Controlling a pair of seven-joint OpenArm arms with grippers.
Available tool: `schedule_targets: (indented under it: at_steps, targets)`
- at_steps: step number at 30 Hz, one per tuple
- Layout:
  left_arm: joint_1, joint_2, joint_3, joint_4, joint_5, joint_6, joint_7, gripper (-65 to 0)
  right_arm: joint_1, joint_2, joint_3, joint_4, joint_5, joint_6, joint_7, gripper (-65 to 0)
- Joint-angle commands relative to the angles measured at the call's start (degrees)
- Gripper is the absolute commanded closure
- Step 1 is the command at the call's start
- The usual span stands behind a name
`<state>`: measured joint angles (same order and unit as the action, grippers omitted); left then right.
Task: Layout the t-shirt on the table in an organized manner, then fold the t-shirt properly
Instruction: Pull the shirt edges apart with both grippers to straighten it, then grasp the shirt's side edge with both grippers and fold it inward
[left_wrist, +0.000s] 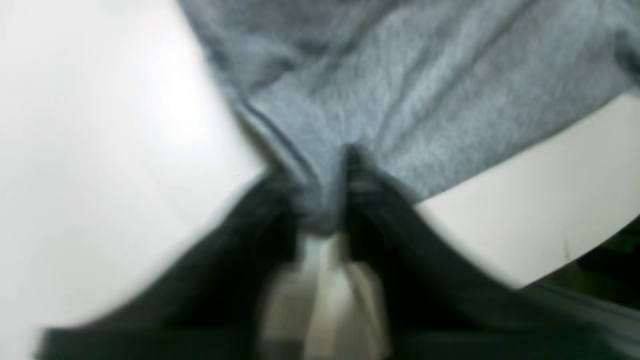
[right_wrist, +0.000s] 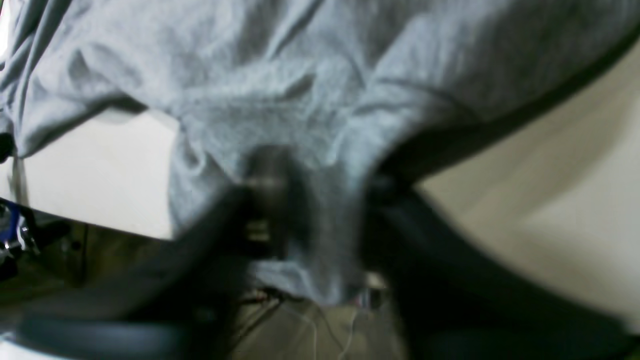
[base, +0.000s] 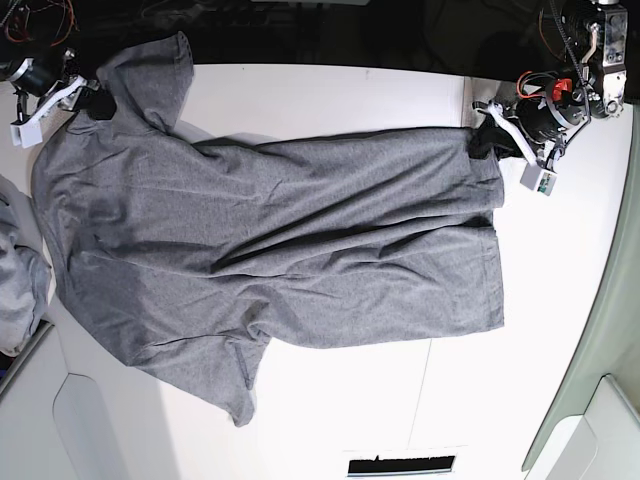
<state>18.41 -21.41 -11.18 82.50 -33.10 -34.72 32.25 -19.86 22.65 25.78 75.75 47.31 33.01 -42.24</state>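
The heather-grey t-shirt (base: 270, 240) lies spread across the white table (base: 330, 92), neck end at the base view's left, hem at its right, with wrinkles and one sleeve (base: 232, 385) pointing down. My left gripper (base: 484, 136) is shut on the hem corner near the table's far edge; the left wrist view shows its black fingers (left_wrist: 370, 200) pinching the cloth (left_wrist: 425, 90). My right gripper (base: 93, 102) is shut on cloth by the upper sleeve (base: 155, 85); the right wrist view shows the fabric (right_wrist: 320, 100) bunched between its jaws.
A lighter bluish-grey cloth pile (base: 14, 280) sits at the base view's left edge. A thin dark seam (base: 424, 390) crosses the table. A dark slot (base: 400, 465) lies at the bottom edge. The table's edge (base: 300, 64) runs just beyond both grippers.
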Motion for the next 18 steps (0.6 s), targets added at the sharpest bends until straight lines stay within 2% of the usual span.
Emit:
schedule_targets:
  at_steps: [1, 3, 6, 8, 10, 13, 18]
  targets:
    - [-0.3, -0.7, -0.2, 0.6, -0.5, 0.0, -0.3, 0.0, -0.2, 0.6, 0.2, 0.4, -0.1, 0.0, -0.4, -1.5]
    - [-0.3, -0.7, -0.3, 0.7, -0.5, -0.8, -0.2, 0.0, -0.2, 0.7, 0.2, 0.5, -0.2, 0.0, -0.4, 0.0]
    - [0.0, -0.7, -1.1, 2.4, -3.5, -5.3, 3.8, 0.0, -0.3, 0.7, 1.4, 1.6, -0.6, 0.0, -2.2, 0.0]
    - [1.7, -1.3, -1.7, 4.9, -8.4, -5.3, 7.4, 0.0, -1.4, 0.7, 3.3, 3.5, -0.3, 0.0, -3.2, 0.0]
    - [4.5, -2.7, -2.2, 8.2, -12.0, -5.3, 8.3, 0.0, -3.4, 0.7, 5.6, 6.1, 0.8, 0.0, -3.2, 0.0]
    - [8.5, -4.3, -4.5, 12.9, -14.5, -5.3, 8.2, 0.0, -6.3, 0.7, 9.2, 10.6, 1.8, 0.0, -3.3, 0.0]
    - [13.4, -4.5, -10.7, 18.3, -16.6, -5.3, 9.3, 0.0, -10.2, 0.7, 13.8, 16.9, 2.1, 0.0, -4.1, 0.0]
